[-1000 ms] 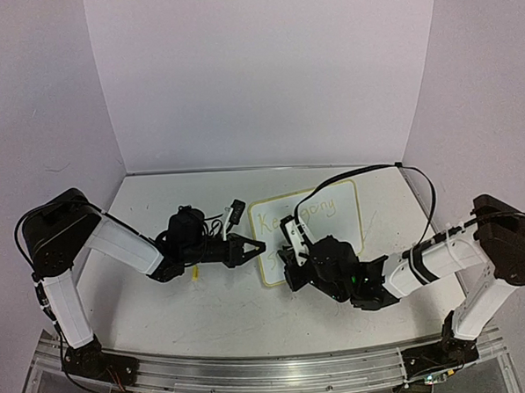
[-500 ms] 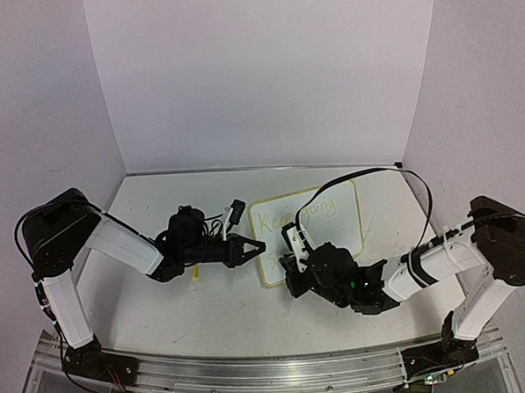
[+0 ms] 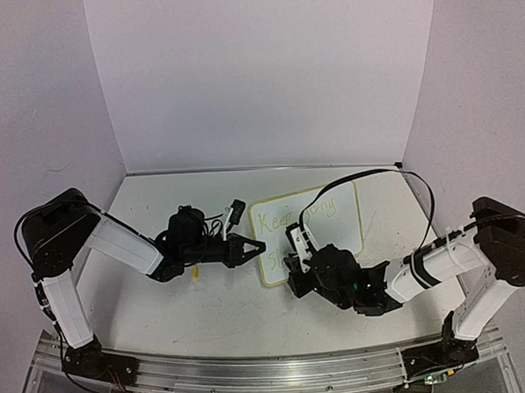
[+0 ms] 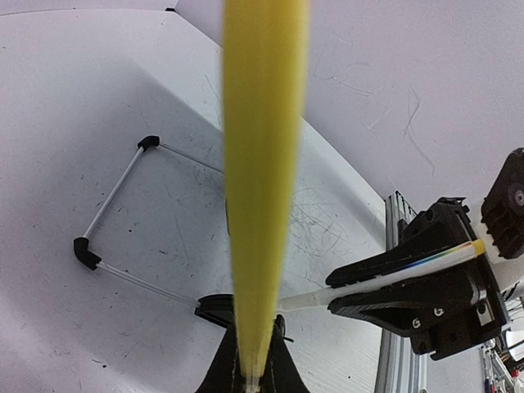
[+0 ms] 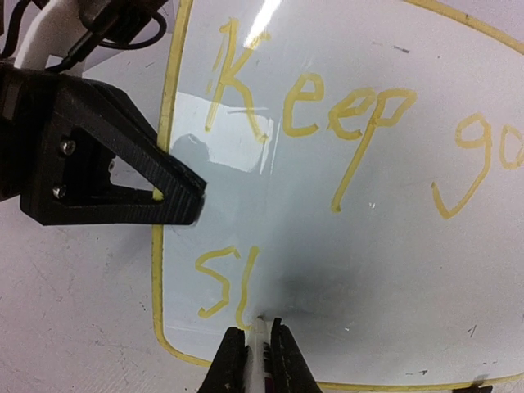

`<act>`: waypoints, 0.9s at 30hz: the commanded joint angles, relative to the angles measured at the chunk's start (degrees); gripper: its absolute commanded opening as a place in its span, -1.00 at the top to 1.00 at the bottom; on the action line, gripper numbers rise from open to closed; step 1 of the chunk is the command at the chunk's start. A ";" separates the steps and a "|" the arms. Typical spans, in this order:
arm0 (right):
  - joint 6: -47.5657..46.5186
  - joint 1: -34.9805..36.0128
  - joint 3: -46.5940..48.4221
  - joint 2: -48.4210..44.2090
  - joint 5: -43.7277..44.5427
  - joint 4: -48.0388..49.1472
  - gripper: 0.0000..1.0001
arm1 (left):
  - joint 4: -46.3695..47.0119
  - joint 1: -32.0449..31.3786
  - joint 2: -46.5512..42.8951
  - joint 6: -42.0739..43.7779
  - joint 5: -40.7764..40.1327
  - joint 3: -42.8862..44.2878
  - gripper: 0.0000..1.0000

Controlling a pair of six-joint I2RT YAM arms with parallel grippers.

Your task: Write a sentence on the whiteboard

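The whiteboard (image 3: 345, 232) lies flat mid-table, with its yellow-green rim and black clip feet in the left wrist view (image 4: 164, 213). The sentence (image 5: 311, 115) reads "Keep go" on the top line, cut by the frame edge, with "S" and one stroke below. My right gripper (image 5: 260, 348) is shut on a white marker (image 5: 264, 360) whose tip touches the board at the foot of that stroke. This gripper shows in the top view (image 3: 294, 263) too. My left gripper (image 3: 258, 247) is shut on a blurred yellow stick (image 4: 262, 188) at the board's left edge.
The right arm's black cable (image 3: 367, 173) loops over the board's far side. A white camera mount and cable (image 3: 233, 211) are attached to the left wrist. The scuffed tabletop (image 3: 207, 314) is walled at the back and both sides, and a metal rail (image 3: 254, 373) runs along the near edge.
My right gripper has shifted a little toward the near edge of the board with the marker. The left arm and the board have not moved.
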 commanded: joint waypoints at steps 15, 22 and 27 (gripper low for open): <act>-5.79 -0.39 1.78 -0.91 -3.47 7.06 1.00 | -1.04 0.29 -2.53 0.07 -1.62 -0.52 1.00; -5.57 -0.40 2.64 1.44 -2.04 7.10 1.00 | -1.05 0.25 -2.86 0.07 -1.70 -0.74 1.00; -5.51 -0.48 3.56 2.75 1.56 6.19 1.00 | -1.03 0.29 -2.82 0.07 -1.70 -0.79 1.00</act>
